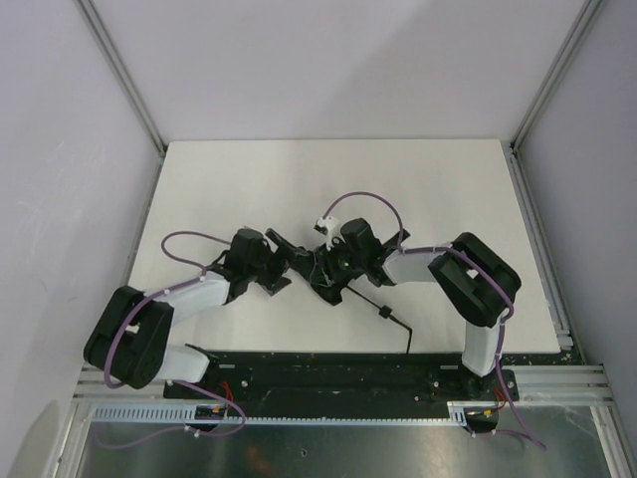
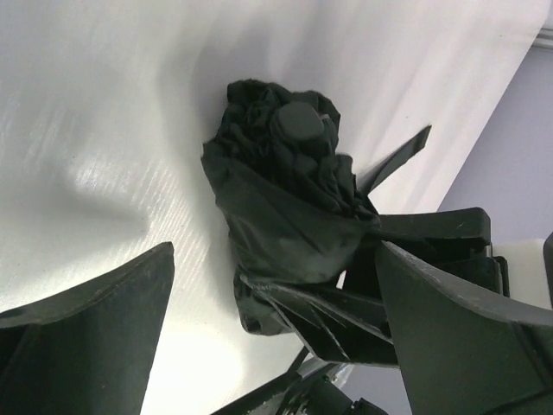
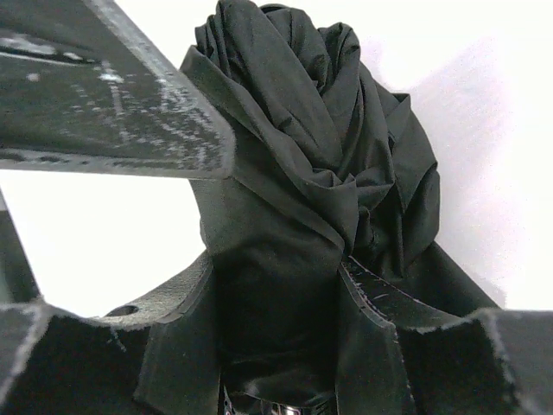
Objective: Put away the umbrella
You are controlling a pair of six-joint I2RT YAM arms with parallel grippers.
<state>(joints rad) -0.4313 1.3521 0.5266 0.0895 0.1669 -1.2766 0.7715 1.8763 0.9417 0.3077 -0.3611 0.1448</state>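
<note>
So the umbrella [image 2: 285,207] is sitting about mid-table, a bit toward the near edge, right between the two arms. The canopy is all scrunched into a dark wad with a round cap [image 2: 298,121] poking out of the top. The right gripper [image 3: 285,225] has its jaws clamped on that wad, and its wrist view is basically wall-to-wall black fabric squeezed between the two fingers [image 3: 112,112]. The left gripper [image 1: 280,263] is spread wide with nothing in it. It's just beside the bundle on the left side, and from its own camera the right arm's finger crosses in front of the lower part of the canopy. From above, the thin black shaft [image 1: 370,302] trails out from under the right gripper toward the near right, lying on the white table [image 1: 428,189]. The grippers cover most of the canopy from that angle. Purple cables [image 1: 368,197] loop over both arms, and there are grey walls [image 1: 60,149] around the sides.
</note>
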